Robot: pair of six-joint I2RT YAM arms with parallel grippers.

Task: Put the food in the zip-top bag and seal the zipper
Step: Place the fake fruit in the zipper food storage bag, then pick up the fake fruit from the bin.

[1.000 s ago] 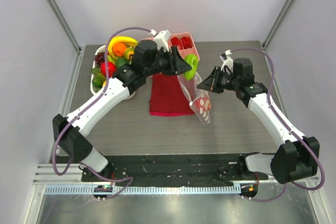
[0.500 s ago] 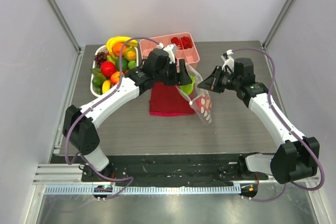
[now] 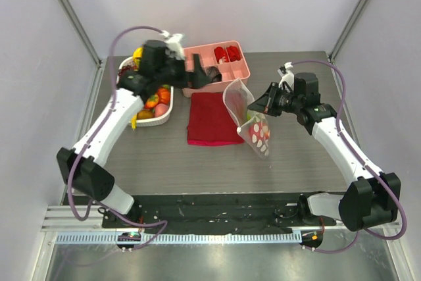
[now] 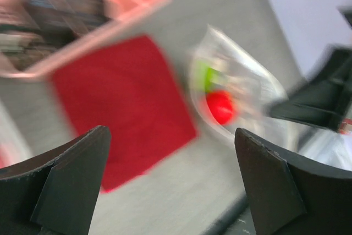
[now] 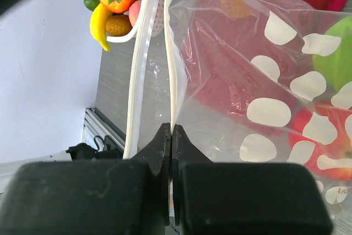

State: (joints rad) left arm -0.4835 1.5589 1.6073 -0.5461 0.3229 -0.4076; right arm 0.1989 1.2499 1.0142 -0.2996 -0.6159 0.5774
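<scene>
Right wrist view: my right claw (image 5: 171,133) is pinched fully closed on the zipper (image 5: 175,53) of the dotted bag (image 5: 264,81), holding it upright just beside the red cloth (image 3: 212,118). A red fruit (image 5: 316,130) and a green fruit (image 5: 336,53) are inside. My left claw (image 4: 171,136) is wide open and empty, near the pink tray (image 3: 246,69).

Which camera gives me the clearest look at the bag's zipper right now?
Right wrist: the zipper runs sharp and close up from the right tool, which pinches one side of it. Top external shows the zip-top bag small, with the strip indistinct. Left wrist shows the bag only as a blur.
</scene>
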